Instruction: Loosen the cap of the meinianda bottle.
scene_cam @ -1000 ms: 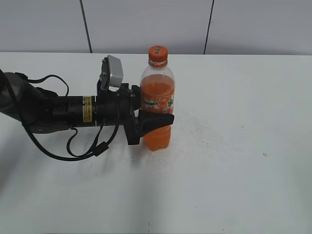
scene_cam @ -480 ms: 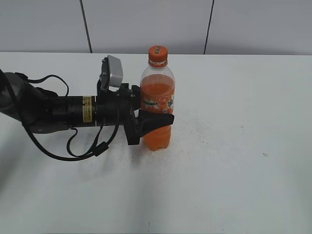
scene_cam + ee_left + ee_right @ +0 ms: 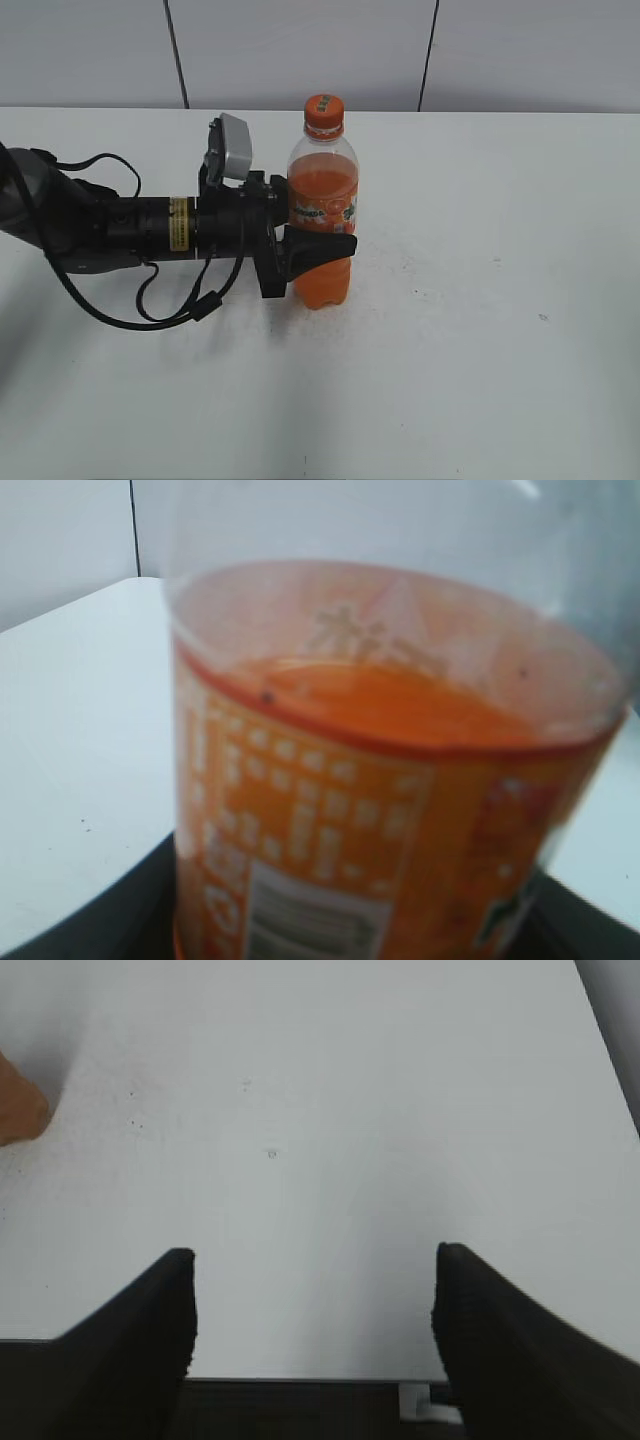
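The meinianda bottle stands upright on the white table, clear plastic with orange liquid and an orange label. Its orange cap sits on top. My left gripper reaches in from the left and is shut on the bottle's middle, one black finger across its front. In the left wrist view the bottle fills the frame, blurred and very close, with the jaws dark at the bottom corners. My right gripper is open and empty over bare table; it is out of the exterior view. An orange edge of the bottle shows at its far left.
The white table spreads to the right of and in front of the bottle. A grey panelled wall runs behind the table's back edge. The left arm's black cable loops on the table at the left.
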Tool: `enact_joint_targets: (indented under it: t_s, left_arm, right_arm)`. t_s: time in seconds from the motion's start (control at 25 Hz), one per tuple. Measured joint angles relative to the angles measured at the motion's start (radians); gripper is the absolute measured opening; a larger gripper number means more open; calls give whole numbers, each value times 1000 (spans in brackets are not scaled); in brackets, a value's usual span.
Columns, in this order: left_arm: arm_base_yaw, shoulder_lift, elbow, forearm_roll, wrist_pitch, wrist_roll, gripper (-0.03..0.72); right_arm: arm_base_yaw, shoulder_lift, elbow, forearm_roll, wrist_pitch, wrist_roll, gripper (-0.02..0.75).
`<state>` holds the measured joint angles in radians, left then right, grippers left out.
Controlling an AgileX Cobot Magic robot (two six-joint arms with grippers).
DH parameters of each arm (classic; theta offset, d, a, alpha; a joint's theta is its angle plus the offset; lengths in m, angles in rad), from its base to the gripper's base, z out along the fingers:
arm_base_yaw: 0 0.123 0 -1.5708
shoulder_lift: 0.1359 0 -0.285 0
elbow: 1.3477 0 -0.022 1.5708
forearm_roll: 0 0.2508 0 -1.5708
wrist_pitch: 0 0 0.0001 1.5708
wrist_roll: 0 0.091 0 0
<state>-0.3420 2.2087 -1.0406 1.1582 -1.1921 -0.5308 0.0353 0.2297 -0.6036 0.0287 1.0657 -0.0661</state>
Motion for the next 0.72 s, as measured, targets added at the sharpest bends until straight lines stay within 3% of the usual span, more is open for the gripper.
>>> enact_joint_targets:
  t_s: [0.44,0.72]
  left_arm:
    - [1,0,0,2,-2,0,430]
    - [1,0,0,2,-4,0,430]
  right_arm:
    - [0,451,-259,14,-53,-7,551]
    - [0,767,-516,27,137,49,505]
